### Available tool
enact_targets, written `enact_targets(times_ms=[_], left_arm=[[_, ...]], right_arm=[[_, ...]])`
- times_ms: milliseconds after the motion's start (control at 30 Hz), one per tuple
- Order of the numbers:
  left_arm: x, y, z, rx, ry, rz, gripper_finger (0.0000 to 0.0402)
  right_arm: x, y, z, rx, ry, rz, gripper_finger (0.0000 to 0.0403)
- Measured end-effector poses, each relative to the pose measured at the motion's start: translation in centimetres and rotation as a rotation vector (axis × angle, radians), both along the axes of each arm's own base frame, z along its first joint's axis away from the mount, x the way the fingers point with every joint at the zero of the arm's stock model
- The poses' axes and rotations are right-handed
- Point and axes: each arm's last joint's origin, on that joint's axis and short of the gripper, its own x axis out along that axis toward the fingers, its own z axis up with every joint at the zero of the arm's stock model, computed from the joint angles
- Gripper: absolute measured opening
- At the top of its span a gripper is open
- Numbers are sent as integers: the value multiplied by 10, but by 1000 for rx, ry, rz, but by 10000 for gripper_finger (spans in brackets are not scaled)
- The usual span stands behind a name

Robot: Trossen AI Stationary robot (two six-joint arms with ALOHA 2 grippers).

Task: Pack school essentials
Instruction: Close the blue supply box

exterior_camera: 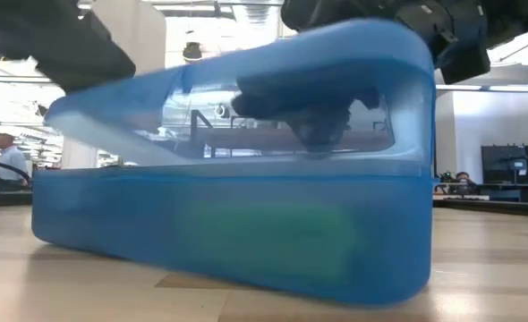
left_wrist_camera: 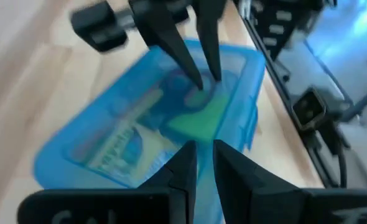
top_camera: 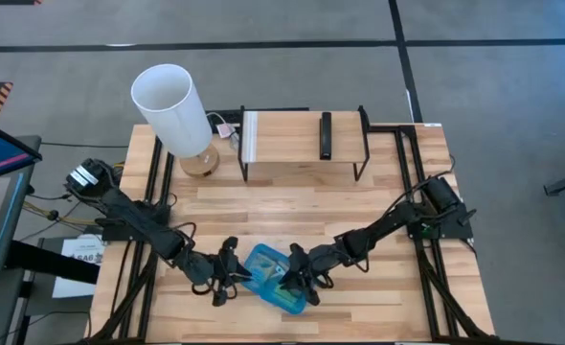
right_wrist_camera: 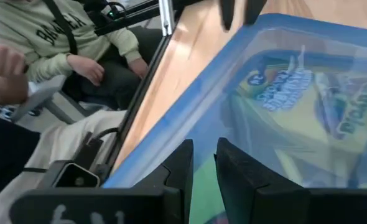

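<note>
A blue see-through case [top_camera: 275,278] lies near the table's front edge with its lid [left_wrist_camera: 140,106] over it. Through the lid I see the yellow-green crayon box [right_wrist_camera: 308,87] and the lime-green sticky-note pad [left_wrist_camera: 202,121]. My left gripper [top_camera: 233,278] stands at the case's left end, fingers close together. My right gripper [top_camera: 297,278] reaches over the case from the right, fingers also close together, their free ends [left_wrist_camera: 202,81] down on the lid. Nothing sits between either pair of fingers. My left gripper's fingertips [right_wrist_camera: 239,12] stand at the lid's left edge; I cannot tell whether they touch it. My right gripper sets its nearly shut fingertips on the middle of the lid's top [left_wrist_camera: 190,99], slanting down from the table's right. The case rests flat on the table.
A white lamp [top_camera: 177,110] stands at the back left. A black wire rack [top_camera: 302,144] with a dark bar [top_camera: 327,134] on it stands at the back middle. Bare wood lies between the rack and the case. People sit beyond the table's edge [right_wrist_camera: 65,37].
</note>
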Motion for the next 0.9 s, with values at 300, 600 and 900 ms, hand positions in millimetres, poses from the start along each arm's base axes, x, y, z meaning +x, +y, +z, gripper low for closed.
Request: enact_targets(times_ms=[300, 600, 900], left_arm=[[11, -11, -30, -9, 32, -62, 41], [13, -12, -34, -35, 42, -59, 41], [13, -11, -34, -34, 46, -55, 41]], right_arm=[[-9, 18, -2, 20, 36, 41, 91], [-20, 33, -9, -7, 106, 85, 91], [-21, 32, -10, -13, 128, 82, 91]])
